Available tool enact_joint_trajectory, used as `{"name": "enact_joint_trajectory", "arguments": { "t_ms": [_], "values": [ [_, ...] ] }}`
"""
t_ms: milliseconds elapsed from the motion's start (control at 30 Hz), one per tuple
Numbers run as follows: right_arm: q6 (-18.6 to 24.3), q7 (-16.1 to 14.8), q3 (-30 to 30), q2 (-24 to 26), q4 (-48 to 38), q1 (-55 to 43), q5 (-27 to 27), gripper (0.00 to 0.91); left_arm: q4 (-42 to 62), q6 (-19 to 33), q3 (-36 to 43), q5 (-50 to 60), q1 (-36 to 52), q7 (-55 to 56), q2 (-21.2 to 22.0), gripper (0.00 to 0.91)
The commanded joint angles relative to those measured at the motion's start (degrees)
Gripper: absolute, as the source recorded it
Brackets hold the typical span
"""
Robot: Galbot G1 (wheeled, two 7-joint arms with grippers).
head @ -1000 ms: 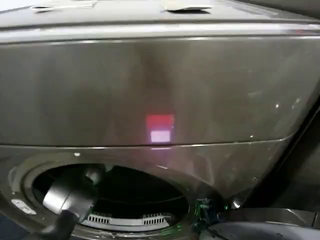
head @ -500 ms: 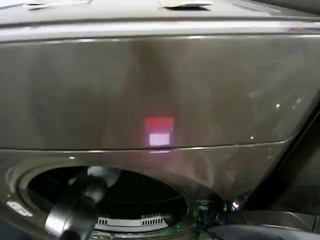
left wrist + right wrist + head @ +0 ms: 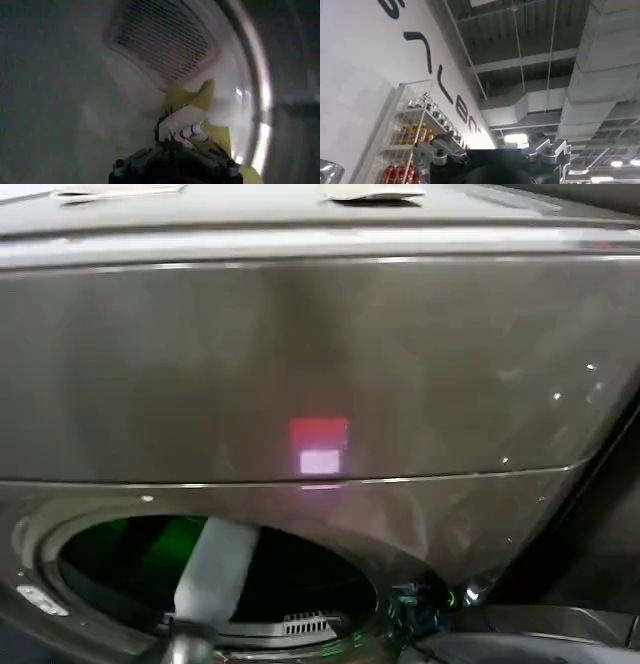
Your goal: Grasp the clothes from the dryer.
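Reached well into the dryer (image 3: 320, 354) with the left arm (image 3: 213, 569) over the last second. A second ago, sat at the near left rim of the round drum opening (image 3: 300, 569) with the dark wrist still outside; half a second ago, stood across the rim. Now stretched as a pale forearm from the near edge toward the far inside, with a green glow on the drum's left wall where all was dark before. Left the red indicator light (image 3: 318, 432) and the front panel unchanged.

From the left wrist view, found the left gripper (image 3: 172, 144) shut on the clothes (image 3: 185, 120), a small yellow-green bundle with a white-and-dark print, held inside the drum near the bright rim and below the vent grille (image 3: 165, 40) on the back wall. Showed cloth peaks standing up just past the claw, touching it. Had the claw clamped shut on the fabric.

Kept the right gripper (image 3: 492, 167) parked outside at the near right, aimed up at the ceiling; it was fully open.

Judged the reach and the grasp as done: likely called next for a draw back through the opening without snagging on the rim.
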State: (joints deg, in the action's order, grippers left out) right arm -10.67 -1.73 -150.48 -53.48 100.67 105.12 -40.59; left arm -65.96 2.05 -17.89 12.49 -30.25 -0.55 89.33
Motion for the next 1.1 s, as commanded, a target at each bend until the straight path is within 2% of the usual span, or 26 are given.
{"name": "enact_joint_trajectory", "arguments": {
  "t_ms": [33, 367, 1100],
  "values": [
    [2.3, 0.2, -0.6, 0.2, -0.3, 0.0, 1.2, 0.907, -9.3, 10.0, -5.0, -1.1, -8.3, 16.6, 4.4, 0.0],
    [3.6, -0.4, -1.1, 0.0, -0.9, 0.4, -0.2, 0.907, -8.8, 9.6, -4.8, -1.0, -8.2, 16.4, 5.0, 0.0],
    [2.6, -1.9, -3.1, -0.5, -0.7, 1.4, -0.1, 0.907, -9.4, 8.1, -3.4, -2.6, -9.0, 15.5, 3.6, 0.0]
  ]
}}
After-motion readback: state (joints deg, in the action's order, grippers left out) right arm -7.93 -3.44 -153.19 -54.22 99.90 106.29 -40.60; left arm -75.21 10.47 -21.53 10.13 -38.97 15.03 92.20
